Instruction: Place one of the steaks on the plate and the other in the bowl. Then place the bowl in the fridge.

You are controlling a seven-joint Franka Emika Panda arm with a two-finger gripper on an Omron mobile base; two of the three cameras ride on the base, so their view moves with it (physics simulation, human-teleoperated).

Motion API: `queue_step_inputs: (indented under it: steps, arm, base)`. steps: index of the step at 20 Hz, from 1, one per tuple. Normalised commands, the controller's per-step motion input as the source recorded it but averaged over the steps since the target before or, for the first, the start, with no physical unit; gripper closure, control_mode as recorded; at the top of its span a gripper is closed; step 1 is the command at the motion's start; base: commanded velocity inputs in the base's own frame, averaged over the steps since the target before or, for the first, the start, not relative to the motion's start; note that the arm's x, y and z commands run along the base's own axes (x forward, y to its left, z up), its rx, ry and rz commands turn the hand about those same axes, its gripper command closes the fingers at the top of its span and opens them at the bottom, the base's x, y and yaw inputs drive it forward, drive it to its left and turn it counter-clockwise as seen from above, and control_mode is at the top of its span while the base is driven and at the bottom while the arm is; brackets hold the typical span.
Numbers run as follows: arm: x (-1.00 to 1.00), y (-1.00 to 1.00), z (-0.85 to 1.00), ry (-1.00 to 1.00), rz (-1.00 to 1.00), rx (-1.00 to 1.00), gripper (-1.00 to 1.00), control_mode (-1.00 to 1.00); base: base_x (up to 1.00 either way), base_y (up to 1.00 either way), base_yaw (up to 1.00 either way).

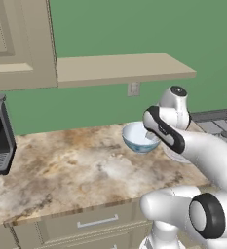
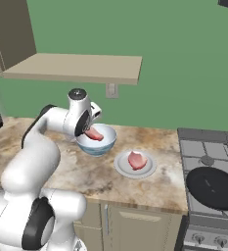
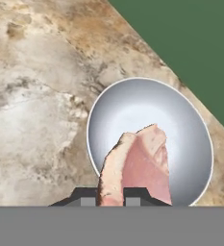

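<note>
Directly below the gripper (image 3: 110,199), the deep white bowl (image 3: 147,110) stands open, unobstructed. To its right, the occupied round white-grey plate (image 2: 121,165) sits near. Overhead, a beige wall shelf (image 2: 76,68) limits upward clearance. Bare marbled countertop (image 1: 61,170) extends leftward.

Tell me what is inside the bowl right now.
The bowl looks empty, bare white inside; a steak hangs over it, gripped by the end effector. That steak hides part of the bowl's bottom.
</note>
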Motion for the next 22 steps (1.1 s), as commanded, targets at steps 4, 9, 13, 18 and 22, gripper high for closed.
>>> queue_step_inputs:
  steps: [4,9,13,18,22]
  arm:
    - [0.39,0.16,-0.21,0.0,0.0,0.0,1.0,-1.0]
    - [0.38,0.05,-0.25,0.04,0.0,0.01,1.0,-1.0]
    - [0.34,0.0,-0.18,0.02,0.0,0.01,1.0,-1.0]
    - [0.35,0.0,-0.22,0.06,0.0,0.02,1.0,-1.0]
    - [0.25,0.0,-0.3,0.1,0.0,0.07,1.0,-1.0]
  base:
    - [0.0,0.0,0.0]
    - [0.0,0.0,0.0]
    - [0.0,0.0,0.0]
    - [0.0,0.0,0.0]
    - [0.0,0.0,0.0]
